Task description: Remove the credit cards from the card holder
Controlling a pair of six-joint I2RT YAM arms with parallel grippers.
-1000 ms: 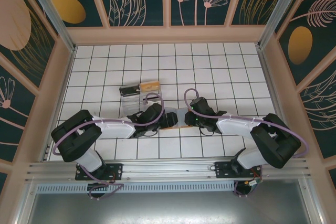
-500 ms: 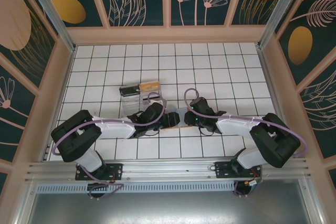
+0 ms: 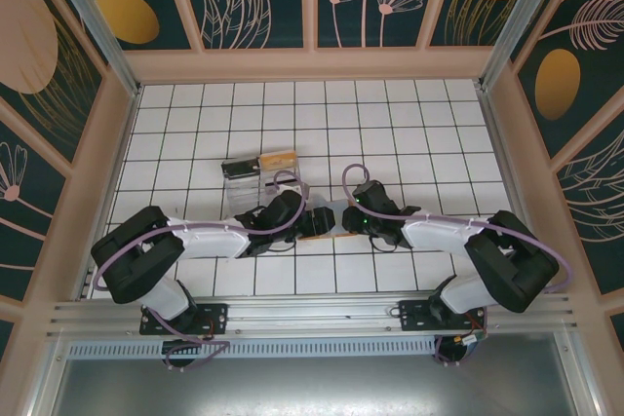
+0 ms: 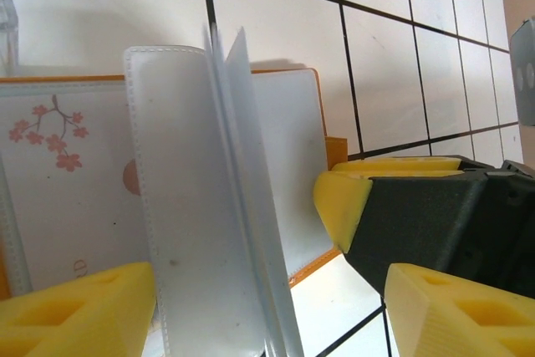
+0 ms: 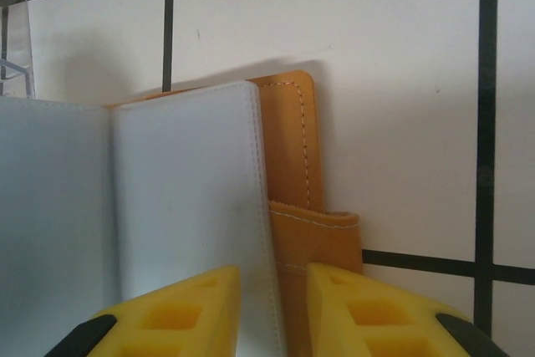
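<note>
The orange-brown card holder (image 3: pixel 338 234) lies open on the tiles between my two grippers. In the left wrist view its grey-blue inner leaves (image 4: pixel 209 206) stand up like pages. A pale card with a pink blossom print (image 4: pixel 58 165) lies in its left side. My left gripper (image 4: pixel 269 277) is open, with the upright leaves between its fingers, close to the left one. My right gripper (image 5: pixel 273 282) is part open over the card holder's (image 5: pixel 292 140) right edge, one pad on the grey-blue pocket, the other on the orange tab. Whether credit cards sit inside the leaves I cannot tell.
A clear plastic tray (image 3: pixel 244 177) with a wooden block (image 3: pixel 278 158) at its far end stands just behind the left gripper (image 3: pixel 317 221). The right gripper's (image 3: pixel 349 224) yellow pad (image 4: pixel 343 202) is close to the left gripper's right finger. Wooden walls ring the tiled table.
My left gripper has edged slightly right over the open holder, toward the right gripper. The right arm and the holder have stayed put.
</note>
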